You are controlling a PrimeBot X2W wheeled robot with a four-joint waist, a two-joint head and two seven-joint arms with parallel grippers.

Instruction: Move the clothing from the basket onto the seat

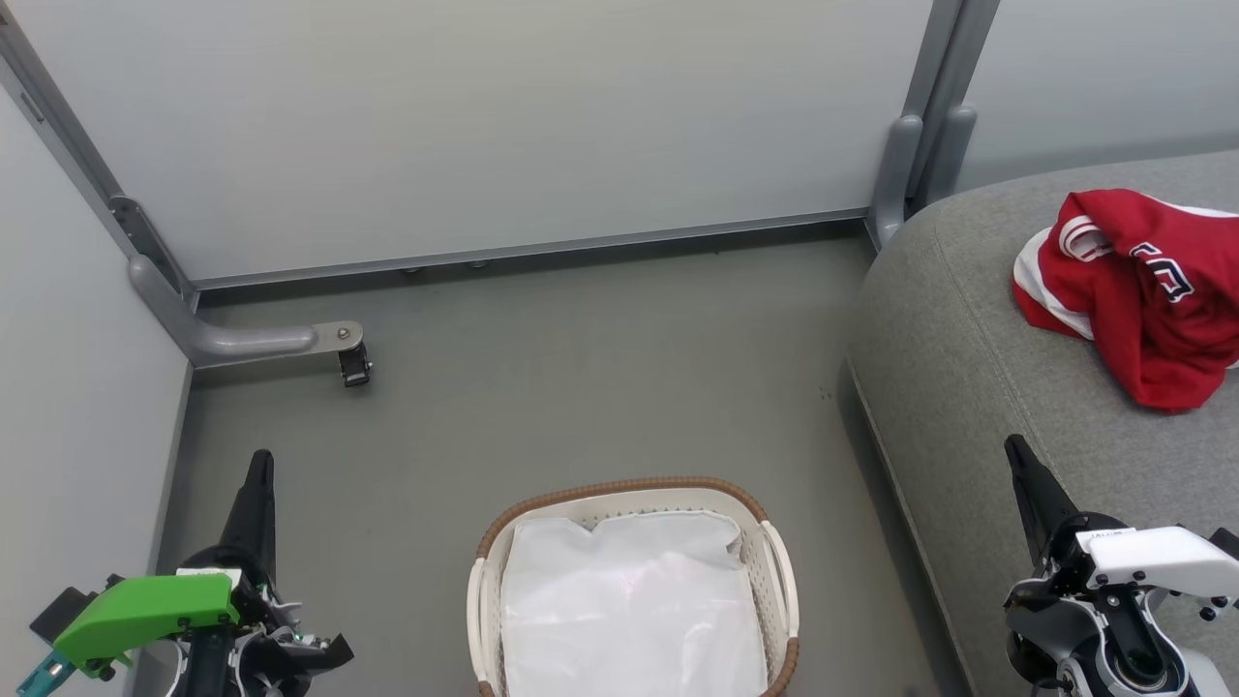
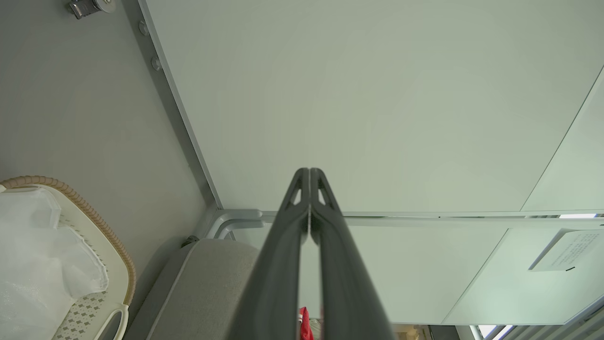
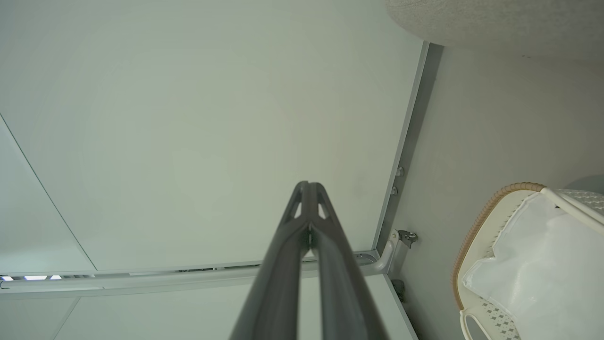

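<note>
Lying on seat [image 1: 958, 368]: clothing [image 1: 1142, 290] | apart from right tool [image 1: 1014, 445] (closed, empty)

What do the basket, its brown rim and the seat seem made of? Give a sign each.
Basket: likely moulded plastic, smooth matt white, with perforations. Brown rim: woven, probably rattan or an imitation; plaited strands show. Seat: grey woven upholstery fabric, matt, with stitched seams.

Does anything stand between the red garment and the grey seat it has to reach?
Nothing visible does. The garment lies crumpled on the seat itself. The basket on the floor shows its white liner, and the left gripper and right gripper are shut, apart from the garment.
</note>
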